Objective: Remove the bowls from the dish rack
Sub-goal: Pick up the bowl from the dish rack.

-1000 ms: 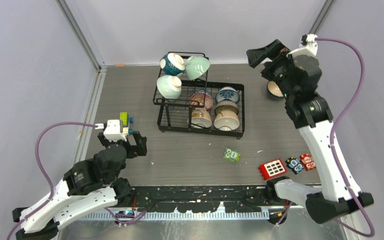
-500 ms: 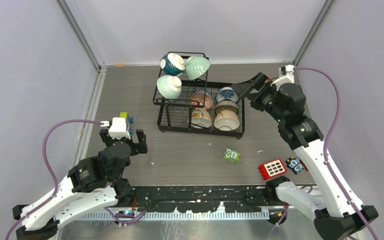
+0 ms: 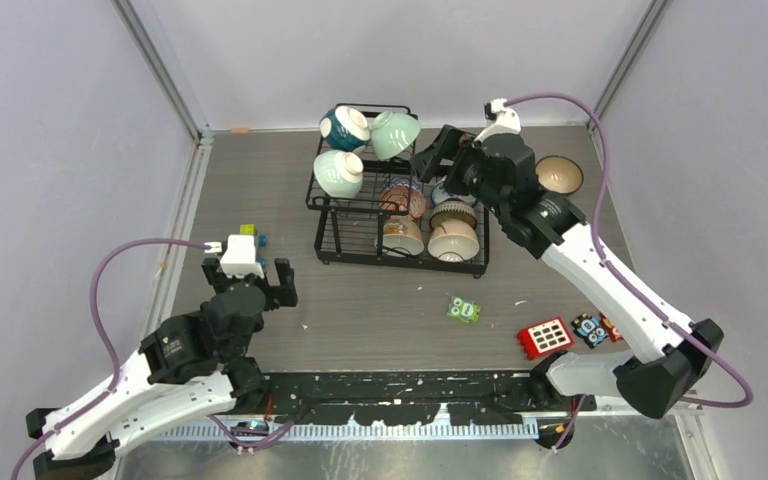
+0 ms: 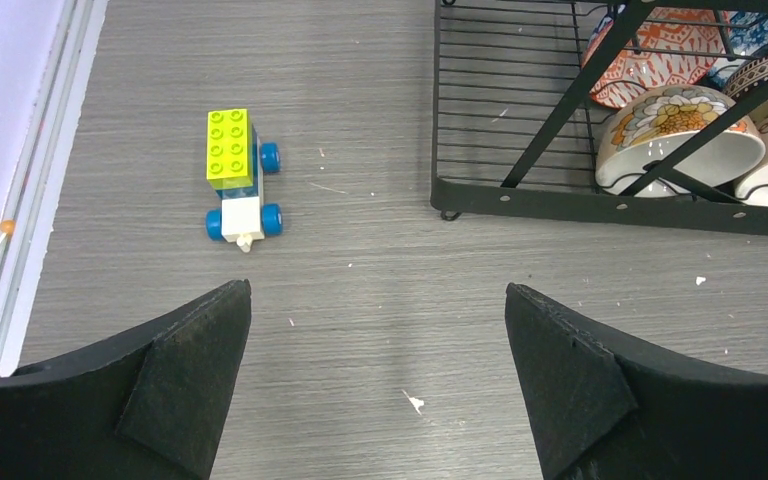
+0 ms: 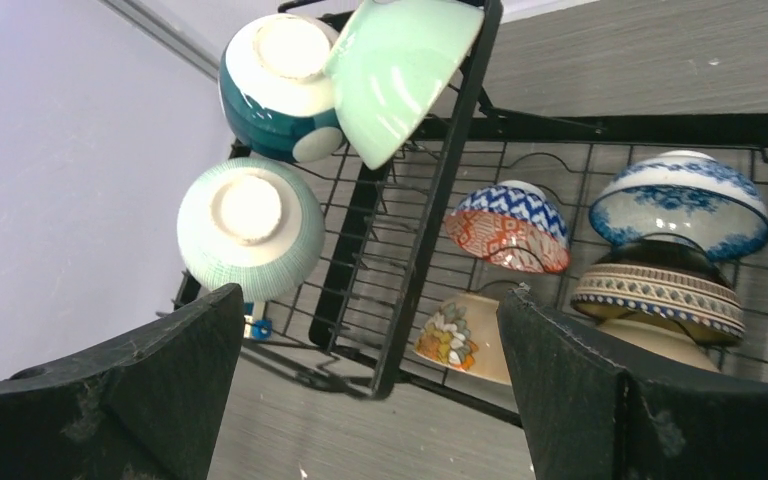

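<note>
Far left of the overhead frame: my left gripper (image 4: 375, 330) hangs well above bare table, jaws spread wide, nothing between them. The toy block car (image 4: 238, 175) sits just ahead of it in the upper left of the wrist view, and I'm leaving that alone.

Moving right to the dish rack (image 3: 355, 225), centre frame, toward the back of the table. On the raised basket, a dark teal bowl (image 3: 343, 127) and a mint green bowl (image 3: 395, 133) lean against each other, tipped on their sides. A pale ribbed green bowl (image 3: 338, 173) sits just below them with its foot showing.

The lower tray holds five on edge in the wires:
- a reddish patterned bowl (image 3: 403, 198)
- a blue-and-white bowl (image 3: 455, 188)
- a brown banded bowl (image 3: 452, 213) just in front of the blue one
- a floral cream bowl (image 3: 401, 236)
- a tan bowl (image 3: 453, 240) at the near rail

Glazed and tightly packed, so I expect them to be slippery.

Right gripper (image 5: 368, 340) hovers above the rack's right half, jaws fully apart and empty. Its wrist view looks slantwise at the tray.

At the far right, one cream-lined bowl (image 3: 558, 175) sits on the table clear of the rack. So I judge one is out and eight remain.

I read this as the approach for the next pick. I need to choose one rim, drop a finger inside it, avoid the upright wire post, then close and lift without dragging its neighbours.
</note>
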Controlling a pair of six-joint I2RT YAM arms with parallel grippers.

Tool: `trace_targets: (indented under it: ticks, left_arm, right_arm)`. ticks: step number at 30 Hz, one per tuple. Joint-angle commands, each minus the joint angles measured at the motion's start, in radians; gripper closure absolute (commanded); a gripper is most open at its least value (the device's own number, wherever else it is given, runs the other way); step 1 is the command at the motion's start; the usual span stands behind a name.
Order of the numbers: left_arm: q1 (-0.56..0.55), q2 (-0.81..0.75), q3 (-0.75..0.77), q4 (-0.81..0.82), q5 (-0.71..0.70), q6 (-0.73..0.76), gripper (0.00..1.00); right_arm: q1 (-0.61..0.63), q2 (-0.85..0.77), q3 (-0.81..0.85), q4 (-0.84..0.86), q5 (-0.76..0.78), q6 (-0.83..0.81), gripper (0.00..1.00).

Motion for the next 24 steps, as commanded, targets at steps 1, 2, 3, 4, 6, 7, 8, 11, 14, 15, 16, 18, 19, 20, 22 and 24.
trace_targets:
  ticks: [1, 2, 3, 4, 6, 7, 8, 11, 14, 15, 16, 18, 19, 20, 22, 24]
  left_arm:
    - [0.0, -0.012, -0.006, 0.052, -0.027, 0.008, 0.01]
    - [0.0, -0.011, -0.006, 0.054, -0.026, 0.01, 0.01]
    - [-0.001, -0.01, -0.006, 0.056, -0.025, 0.012, 0.02]
    - [-0.001, -0.009, -0.006, 0.057, -0.025, 0.014, 0.02]
    - [0.0, -0.007, -0.006, 0.059, -0.023, 0.016, 0.02]
    - [0.0, -0.005, -0.006, 0.062, -0.021, 0.018, 0.02]
    - [0.0, -0.005, -0.007, 0.064, -0.019, 0.019, 0.02]
    - [0.0, -0.002, -0.009, 0.071, -0.014, 0.022, 0.02]
    - [-0.001, 0.005, -0.01, 0.073, -0.015, 0.027, 0.02]
    - [0.0, 0.008, -0.009, 0.075, -0.016, 0.029, 0.02]
    - [0.0, 0.01, -0.008, 0.074, -0.018, 0.029, 0.02]
    - [-0.001, 0.011, -0.006, 0.072, -0.02, 0.028, 0.02]
    - [-0.001, 0.01, -0.005, 0.069, -0.02, 0.026, 0.03]
    - [-0.001, 0.007, -0.006, 0.065, -0.021, 0.024, 0.03]
    - [0.0, 0.0, -0.006, 0.06, -0.024, 0.021, 0.03]
    - [0.0, -0.01, -0.009, 0.06, -0.029, 0.02, 0.03]
  right_arm:
    - [-0.051, 0.066, 0.057, 0.16, -0.083, 0.104, 0.0]
    - [-0.071, 0.083, 0.058, 0.187, -0.132, 0.143, 0.0]
    - [-0.095, 0.097, 0.056, 0.225, -0.176, 0.197, 0.0]
    - [-0.127, 0.111, 0.053, 0.255, -0.224, 0.236, 0.0]
    - [-0.184, 0.135, 0.036, 0.318, -0.306, 0.325, 0.01]
    - [-0.206, 0.144, 0.013, 0.364, -0.344, 0.372, 0.04]
    - [-0.229, 0.149, -0.016, 0.428, -0.368, 0.419, 0.07]
    - [-0.264, 0.172, -0.075, 0.539, -0.394, 0.493, 0.15]
    - [-0.272, 0.21, -0.06, 0.557, -0.412, 0.504, 0.22]
    - [-0.273, 0.222, -0.055, 0.564, -0.415, 0.514, 0.24]
    - [-0.273, 0.234, -0.055, 0.578, -0.416, 0.527, 0.26]
    - [-0.277, 0.256, -0.06, 0.609, -0.421, 0.56, 0.29]
    - [-0.279, 0.268, -0.066, 0.632, -0.429, 0.579, 0.29]
    - [-0.281, 0.28, -0.071, 0.651, -0.434, 0.605, 0.3]
    - [-0.282, 0.296, -0.083, 0.681, -0.435, 0.63, 0.3]
    - [-0.286, 0.309, -0.095, 0.704, -0.435, 0.648, 0.29]
